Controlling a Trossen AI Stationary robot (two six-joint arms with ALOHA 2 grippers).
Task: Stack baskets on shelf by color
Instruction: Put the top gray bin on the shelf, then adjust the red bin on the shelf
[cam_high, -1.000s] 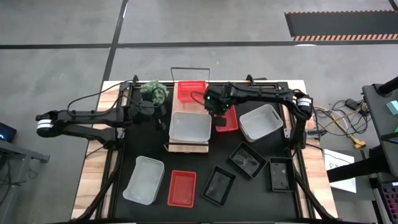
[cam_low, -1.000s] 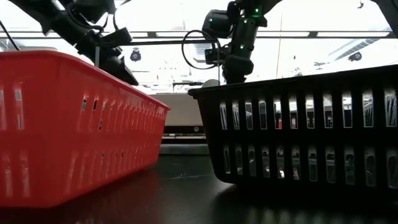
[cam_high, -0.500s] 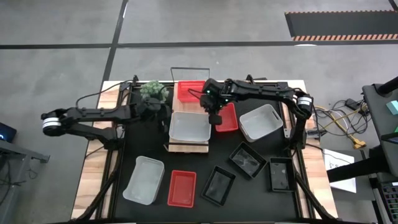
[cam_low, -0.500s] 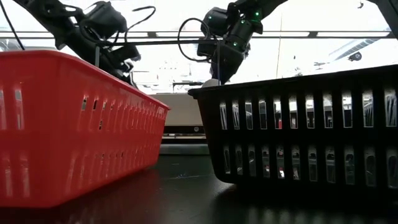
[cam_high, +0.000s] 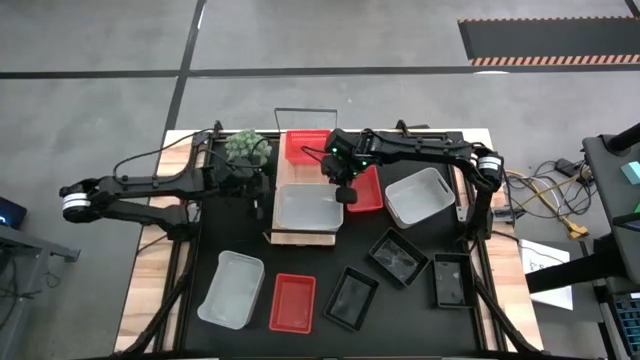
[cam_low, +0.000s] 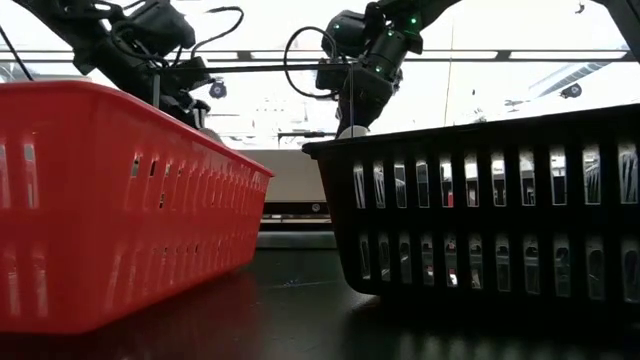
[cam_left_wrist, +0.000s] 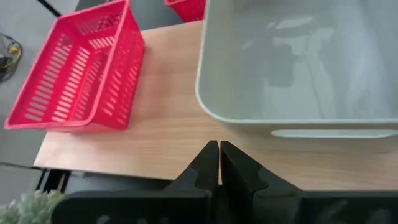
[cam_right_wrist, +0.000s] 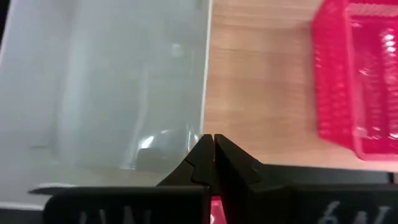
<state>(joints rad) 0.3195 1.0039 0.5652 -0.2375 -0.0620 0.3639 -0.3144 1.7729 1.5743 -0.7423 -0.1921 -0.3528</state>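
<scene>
A grey concrete floor (cam_high: 100, 40) surrounds the black bench (cam_high: 330, 300). The light-wood shelf (cam_left_wrist: 155, 124) carries a white basket (cam_high: 305, 208) and a red basket (cam_high: 303, 144). Other baskets lie scattered on the bench. Both hands, left hand (cam_left_wrist: 219, 152) and right hand (cam_right_wrist: 212, 144), hover at the white basket's rim, fingers pressed together, empty.

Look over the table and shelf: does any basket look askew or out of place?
Yes. The white basket on the shelf overhangs its right edge, with both shut grippers, left and right, at its sides. A red basket lies beside the shelf, not stacked on the red one at the shelf's far end.
</scene>
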